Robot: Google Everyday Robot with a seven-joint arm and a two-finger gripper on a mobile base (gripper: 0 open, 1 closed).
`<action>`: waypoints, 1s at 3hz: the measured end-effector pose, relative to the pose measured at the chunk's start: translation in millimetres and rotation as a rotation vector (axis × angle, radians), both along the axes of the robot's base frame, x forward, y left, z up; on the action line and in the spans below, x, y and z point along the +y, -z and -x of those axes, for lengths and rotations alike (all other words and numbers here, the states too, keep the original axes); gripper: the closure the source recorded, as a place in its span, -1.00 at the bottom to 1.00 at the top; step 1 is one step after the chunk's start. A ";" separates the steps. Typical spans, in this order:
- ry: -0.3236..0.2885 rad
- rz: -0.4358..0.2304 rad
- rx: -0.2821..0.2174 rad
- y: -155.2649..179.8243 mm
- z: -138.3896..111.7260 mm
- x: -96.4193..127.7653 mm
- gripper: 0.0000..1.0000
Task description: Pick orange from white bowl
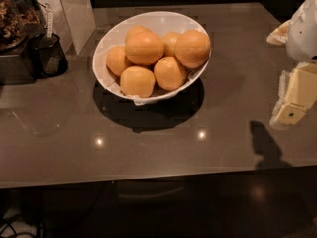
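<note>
Gripper (pixel 290 114) hung at the right edge over the countertop (pixel 148 148), well apart from the white bowl (pixel 106 44); it was open. Orange (pixel 144 47) sat high in the bowl's heap, untouched.

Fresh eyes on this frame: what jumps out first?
The white bowl stands out first. It sits centre-back on the dark glossy counter, heaped with oranges, and a big round orange lies against its right rim. Next is the pale gripper, which hangs at the right edge of the view, well clear of the bowl. A black cup stands at the far left.
</note>
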State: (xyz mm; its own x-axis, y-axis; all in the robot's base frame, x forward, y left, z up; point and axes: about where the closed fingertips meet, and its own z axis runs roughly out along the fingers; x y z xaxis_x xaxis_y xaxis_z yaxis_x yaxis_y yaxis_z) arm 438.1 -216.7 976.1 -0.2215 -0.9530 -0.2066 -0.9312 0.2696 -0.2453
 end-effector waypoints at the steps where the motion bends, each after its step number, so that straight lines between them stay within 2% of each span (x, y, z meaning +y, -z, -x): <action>1: 0.000 0.000 0.000 0.0 -0.1 0.1 -1.00; 2: -0.017 0.011 -0.015 -3.9 -7.4 5.3 -1.00; 3: -0.045 -0.025 -0.050 -12.6 -40.9 17.4 -1.00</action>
